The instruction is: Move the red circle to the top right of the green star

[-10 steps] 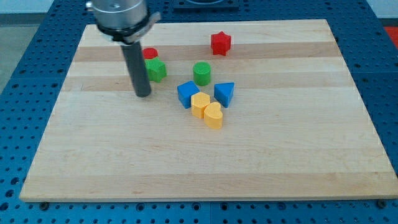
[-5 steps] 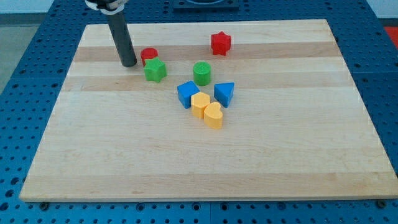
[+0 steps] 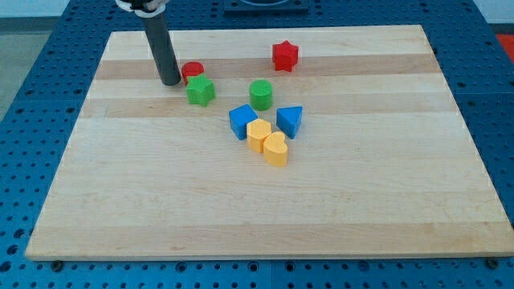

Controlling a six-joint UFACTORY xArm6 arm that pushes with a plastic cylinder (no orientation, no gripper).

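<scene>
Since earlier: our tip [image 3: 169,82] has moved toward the view's upper left, closing on the red circle [image 3: 193,71].
Camera view, key relation: red circle lies just right of our tip, touching the green star [image 3: 200,91] at its upper left; we must push it rightward.
Fingers: none, only a bare rod.
Writing: none legible.

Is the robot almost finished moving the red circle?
Not yet. My tip is down on the wooden board, close to the view's left of the red circle; I can't tell if it touches. That circle sits at the top left of the green star, right against it. What's left: sliding it over to the star's top right.
</scene>
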